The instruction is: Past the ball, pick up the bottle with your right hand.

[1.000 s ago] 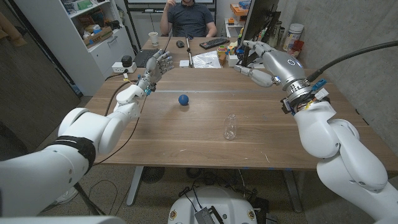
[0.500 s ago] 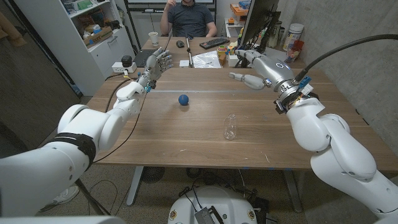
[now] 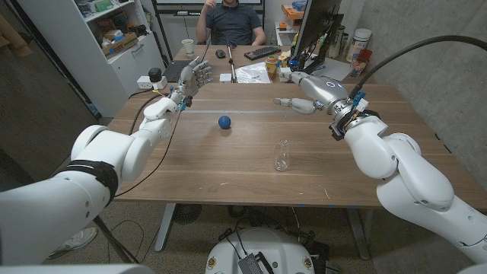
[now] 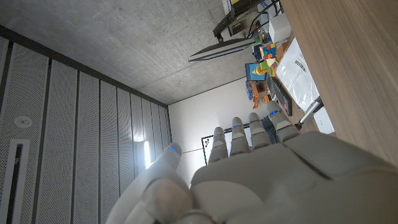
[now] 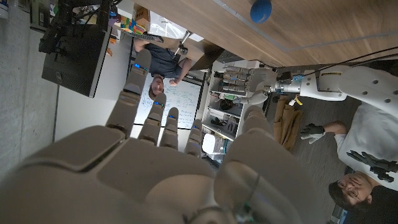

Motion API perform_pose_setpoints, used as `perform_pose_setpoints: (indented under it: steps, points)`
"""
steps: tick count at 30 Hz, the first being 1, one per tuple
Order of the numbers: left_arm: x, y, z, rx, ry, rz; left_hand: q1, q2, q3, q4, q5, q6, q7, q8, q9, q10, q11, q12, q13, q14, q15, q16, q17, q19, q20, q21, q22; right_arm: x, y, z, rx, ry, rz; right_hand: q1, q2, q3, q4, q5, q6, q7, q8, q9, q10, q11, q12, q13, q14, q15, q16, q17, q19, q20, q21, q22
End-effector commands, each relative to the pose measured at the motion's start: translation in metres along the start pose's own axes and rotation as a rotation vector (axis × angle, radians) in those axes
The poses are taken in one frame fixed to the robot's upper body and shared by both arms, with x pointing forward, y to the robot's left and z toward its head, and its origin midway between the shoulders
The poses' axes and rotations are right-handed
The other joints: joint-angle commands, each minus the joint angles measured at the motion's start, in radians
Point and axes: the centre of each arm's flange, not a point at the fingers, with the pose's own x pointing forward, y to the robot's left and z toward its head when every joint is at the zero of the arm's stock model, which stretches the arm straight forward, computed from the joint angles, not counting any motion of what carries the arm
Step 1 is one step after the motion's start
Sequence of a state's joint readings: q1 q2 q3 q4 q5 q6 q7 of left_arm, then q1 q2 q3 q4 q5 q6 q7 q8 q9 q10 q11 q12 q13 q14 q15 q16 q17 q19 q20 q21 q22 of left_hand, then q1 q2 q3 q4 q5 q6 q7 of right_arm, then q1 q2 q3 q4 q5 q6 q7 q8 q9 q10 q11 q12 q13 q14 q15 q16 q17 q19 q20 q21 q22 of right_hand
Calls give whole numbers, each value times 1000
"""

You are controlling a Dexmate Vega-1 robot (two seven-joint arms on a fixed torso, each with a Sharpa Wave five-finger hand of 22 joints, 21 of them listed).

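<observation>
The ball [image 5: 260, 10] is cut by the right wrist view's edge; items on the far counter [image 3: 304, 152] cannot be told apart.

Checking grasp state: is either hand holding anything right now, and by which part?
Nothing held. Left hand and right hand are open above the table; the bottle stands untouched.

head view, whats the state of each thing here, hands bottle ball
left hand: raised above the table's far left, fingers spread, holding nothing
right hand: raised over the table's far right side, fingers apart, holding nothing
bottle: clear, standing upright on the table, untouched
ball: blue, resting on the table beyond the bottle, untouched
table: wooden, bearing both
</observation>
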State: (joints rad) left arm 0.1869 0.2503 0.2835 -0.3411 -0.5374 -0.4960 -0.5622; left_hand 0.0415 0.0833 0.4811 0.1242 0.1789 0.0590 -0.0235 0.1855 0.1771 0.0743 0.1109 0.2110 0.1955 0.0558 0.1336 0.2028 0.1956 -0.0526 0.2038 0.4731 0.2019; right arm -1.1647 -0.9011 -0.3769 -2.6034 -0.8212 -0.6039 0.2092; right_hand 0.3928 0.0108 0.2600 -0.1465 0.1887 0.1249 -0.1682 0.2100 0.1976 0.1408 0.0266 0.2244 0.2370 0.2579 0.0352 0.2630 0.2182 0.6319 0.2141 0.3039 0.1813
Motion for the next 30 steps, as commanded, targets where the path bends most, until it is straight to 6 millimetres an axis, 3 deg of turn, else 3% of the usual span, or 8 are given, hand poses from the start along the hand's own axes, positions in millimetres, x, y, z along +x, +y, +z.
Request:
perform_pose_setpoints:
  steps: [1,23,30]
  points:
    - [2,0,4,21,2,-9,-3,-7,-1,0,4,9,1,3,2,5,2,3,1,-4,-1,-2,-1,-1,9,-1,5,-1,16,7,23,14,92,17,-3,3,-6,-1,6,-12,2,4,8,-5,-4,-1,14,-6,10,3,15,-2,6,0]
    - [4,-2,14,43,-38,-34,-3,-8,-1,-1,4,10,-1,3,1,4,2,2,1,-8,-2,-4,-1,-8,9,-6,5,12,41,16,-56,18,325,47,16,16,-9,-3,18,-29,3,5,20,-6,-2,-2,30,-12,15,2,58,-5,9,-2]
    - [1,-5,19,42,-85,-60,-4,-8,-1,-1,4,11,0,3,1,5,3,2,1,-9,-3,-4,-1,-9,9,-7,5,13,51,19,-63,27,320,60,18,20,-13,-5,24,-29,5,6,21,-7,-2,-3,32,-11,14,1,79,-6,12,-3]
